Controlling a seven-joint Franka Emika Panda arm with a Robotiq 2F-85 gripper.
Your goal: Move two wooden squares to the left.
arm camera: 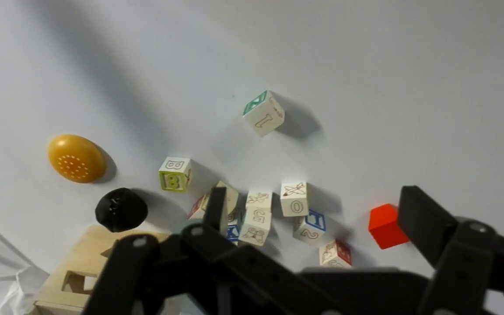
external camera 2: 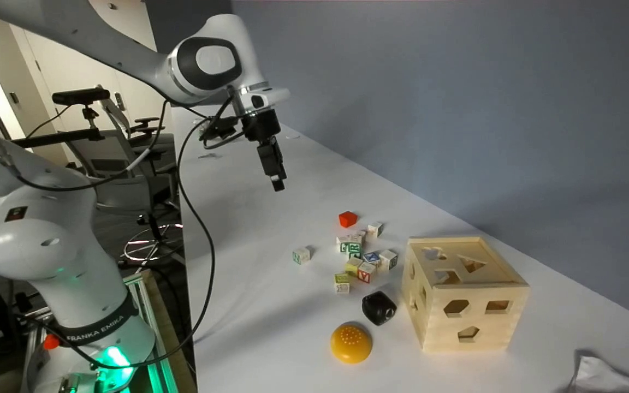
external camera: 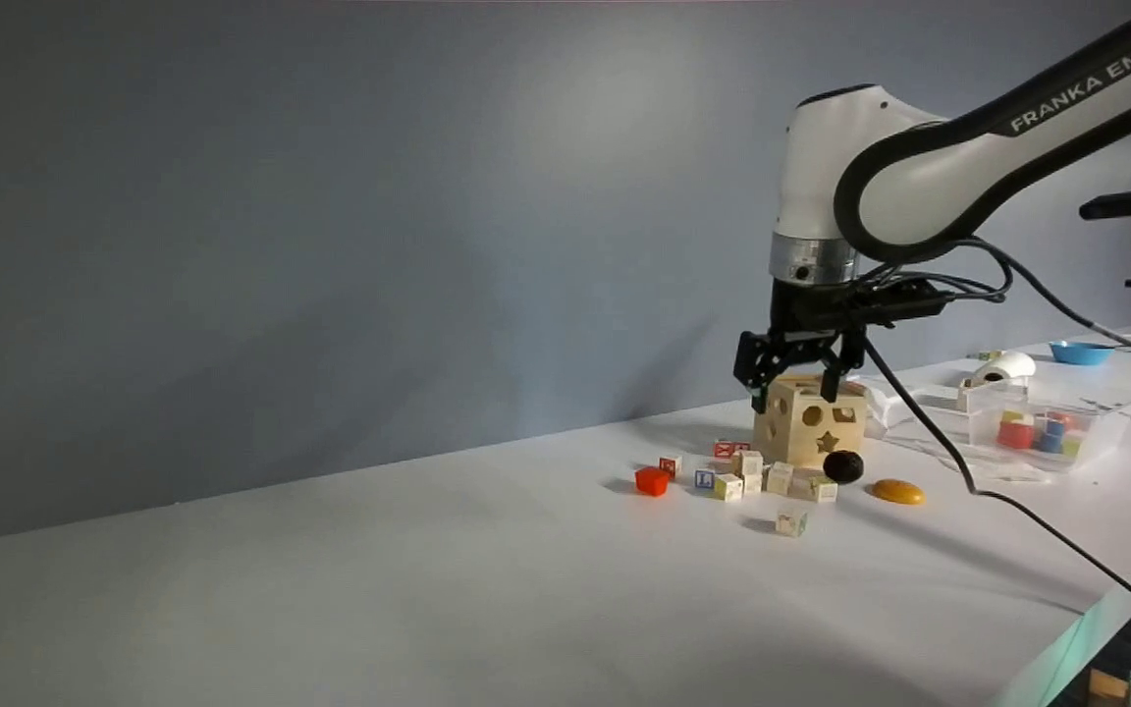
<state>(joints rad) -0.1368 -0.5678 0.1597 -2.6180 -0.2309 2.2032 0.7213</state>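
Observation:
The wooden squares are small pale blocks with letters and pictures on their faces. One block lies apart from the rest in the wrist view; it also shows in both exterior views. Several others lie in a loose cluster, among them a block with a 0, a block with a 5 and a yellow-edged B block. Some in the cluster touch or overlap. My gripper is open and empty, high above the table. Its left finger hides part of the cluster in the wrist view.
A red block lies beside the cluster. A black piece and an orange-yellow rounded piece lie near a wooden shape-sorter box. A clear bin holds coloured blocks. A wall runs along the table's back.

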